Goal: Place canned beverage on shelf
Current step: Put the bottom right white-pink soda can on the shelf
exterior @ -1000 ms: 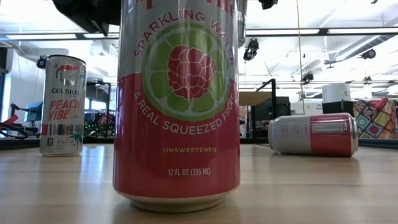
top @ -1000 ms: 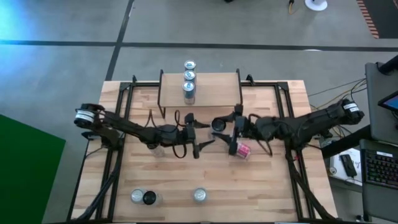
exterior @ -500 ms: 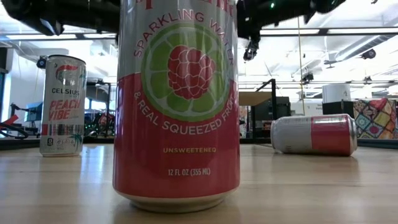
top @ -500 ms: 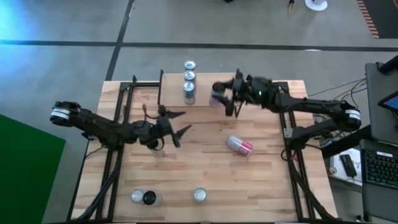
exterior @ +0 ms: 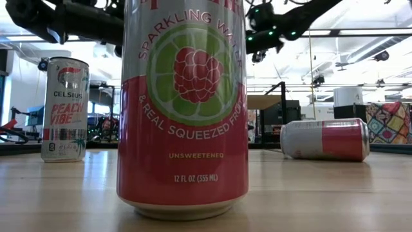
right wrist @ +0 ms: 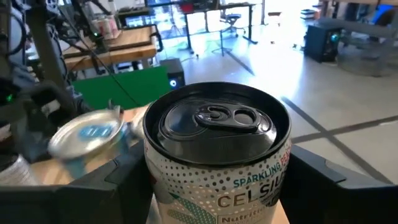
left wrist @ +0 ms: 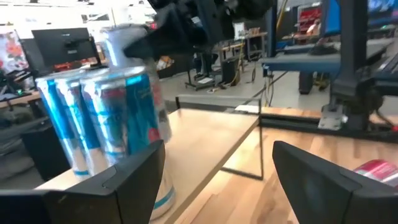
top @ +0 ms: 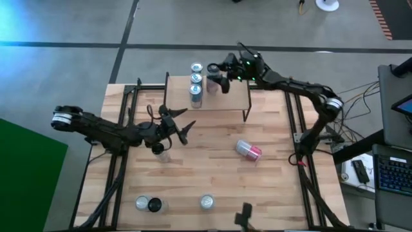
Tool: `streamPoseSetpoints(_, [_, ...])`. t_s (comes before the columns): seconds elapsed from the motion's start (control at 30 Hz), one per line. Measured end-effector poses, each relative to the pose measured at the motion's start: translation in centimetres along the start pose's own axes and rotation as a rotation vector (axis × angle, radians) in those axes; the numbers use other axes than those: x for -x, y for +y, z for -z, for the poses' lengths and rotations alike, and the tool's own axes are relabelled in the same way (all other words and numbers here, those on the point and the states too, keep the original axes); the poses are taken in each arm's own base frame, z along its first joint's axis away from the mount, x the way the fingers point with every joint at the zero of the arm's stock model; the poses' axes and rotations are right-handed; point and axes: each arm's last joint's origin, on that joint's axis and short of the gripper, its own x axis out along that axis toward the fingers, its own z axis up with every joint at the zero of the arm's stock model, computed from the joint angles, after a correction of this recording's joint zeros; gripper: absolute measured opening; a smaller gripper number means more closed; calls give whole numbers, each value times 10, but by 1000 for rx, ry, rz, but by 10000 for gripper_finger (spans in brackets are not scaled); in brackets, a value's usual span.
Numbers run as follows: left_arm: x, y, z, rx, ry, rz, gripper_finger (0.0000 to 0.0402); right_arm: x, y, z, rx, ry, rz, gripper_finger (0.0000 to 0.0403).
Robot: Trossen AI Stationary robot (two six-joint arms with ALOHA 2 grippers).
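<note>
The shelf [top: 225, 96] stands at the table's far side, and a row of three blue-topped cans [top: 196, 80] stands on its left part; they also show in the left wrist view [left wrist: 118, 115]. My right gripper [top: 215, 69] is over the shelf's far edge, right of that row, shut on a black-topped Celsius can [right wrist: 217, 121]. My left gripper [top: 183, 127] is open and empty over the table, left of the middle, with its fingers pointing toward the shelf [left wrist: 211, 137]. My right gripper pinches the Celsius can by its side wall [right wrist: 278, 182], just below the top rim, one finger on each side. The fingers come level from the table's right side. The can is upright, and its top stands higher than the row's tops; its bottom is hidden.
A pink and silver can [top: 248, 151] lies on its side right of the table's middle. A can [top: 161, 151] stands under my left arm. Three more cans [top: 149, 204] [top: 206, 202] stand near the front edge, and the pink one fills the low view [exterior: 183, 109].
My right gripper has carried the Celsius can from the table's middle toward the far edge, to the right of the row of cans; the can has stayed upright. My left gripper has drawn back toward the table's left edge.
</note>
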Motion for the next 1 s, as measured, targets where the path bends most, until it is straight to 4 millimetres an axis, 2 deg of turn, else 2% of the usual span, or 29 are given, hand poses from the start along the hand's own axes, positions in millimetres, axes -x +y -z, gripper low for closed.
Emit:
streamPoseSetpoints(0.07, [-2, 1, 2, -4, 9, -10, 283, -8, -9, -2, 5, -1, -1, 260])
streamPoseSetpoints(0.23, [-3, 4, 3, -9, 14, -25, 283, -18, -27, 7, -3, 46, 18, 260])
streamPoseSetpoints(0.7, [-9, 13, 4, -23, 18, -69, 283, -17, -33, 10, 43, 52, -5, 262])
streamPoseSetpoints(1.0, [-9, 13, 4, -20, 18, -69, 283, -17, -33, 6, 58, 23, -21, 321])
